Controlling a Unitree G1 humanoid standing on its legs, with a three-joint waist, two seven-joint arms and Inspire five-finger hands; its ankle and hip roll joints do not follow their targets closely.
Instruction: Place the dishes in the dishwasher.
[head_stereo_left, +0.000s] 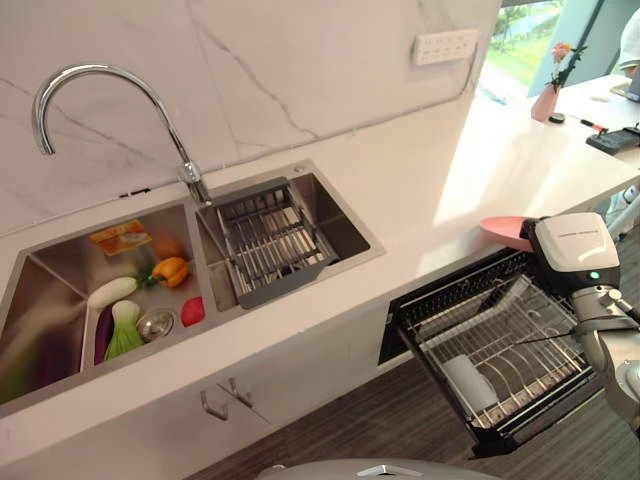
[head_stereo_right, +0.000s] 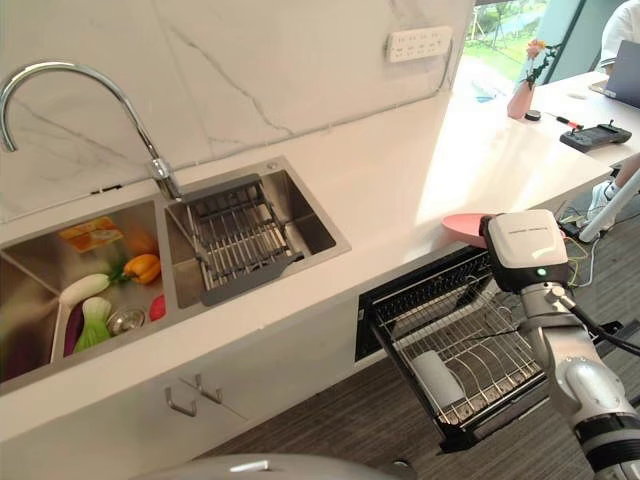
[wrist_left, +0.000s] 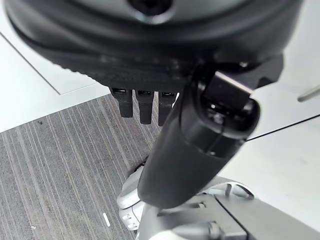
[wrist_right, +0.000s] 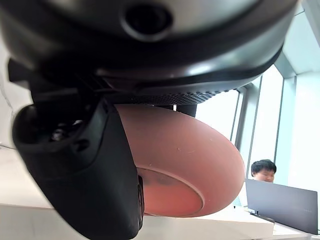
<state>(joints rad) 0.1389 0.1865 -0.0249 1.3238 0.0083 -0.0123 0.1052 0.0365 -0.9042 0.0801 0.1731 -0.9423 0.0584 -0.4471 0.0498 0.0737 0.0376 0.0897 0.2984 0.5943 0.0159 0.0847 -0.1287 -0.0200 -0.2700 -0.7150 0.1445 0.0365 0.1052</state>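
1. White marble wall (head_stereo_left: 250, 60) rises behind a pale surface (head_stereo_left: 420, 180) that carries a steel double sink (head_stereo_left: 350, 255), with a curved tap (head_stereo_left: 100, 80) over the divider.
2. Left basin holds vegetables: a yellow pepper (head_stereo_left: 172, 270), a white radish (head_stereo_left: 112, 291), a green-stemmed one (head_stereo_left: 124, 328) and a red piece (head_stereo_left: 193, 311).
3. Right basin holds a dark wire drain rack (head_stereo_left: 270, 240).
4. Below the surface edge, the dishwasher drawer (head_stereo_left: 500, 350) stands pulled out; its wire basket contains 1 white cup (head_stereo_left: 470, 382) lying on its side.
5. Right hand (wrist_right: 85, 170) is at the surface edge, just above the open drawer, with its thumb curled against a pink plate (wrist_right: 185, 165); the plate (head_stereo_left: 505, 232) pokes out flat from behind the wrist, over the edge of the surface.
6. Left hand (wrist_left: 190, 145) shows in its wrist view above striped grey floor (wrist_left: 60, 175), fingers (wrist_left: 145, 107) fairly straight and nothing in them.
7. Far down the surface sit a pink vase with flowers (head_stereo_left: 548, 95) and a dark controller (head_stereo_right: 600, 135); a person at a laptop shows in the right wrist view.
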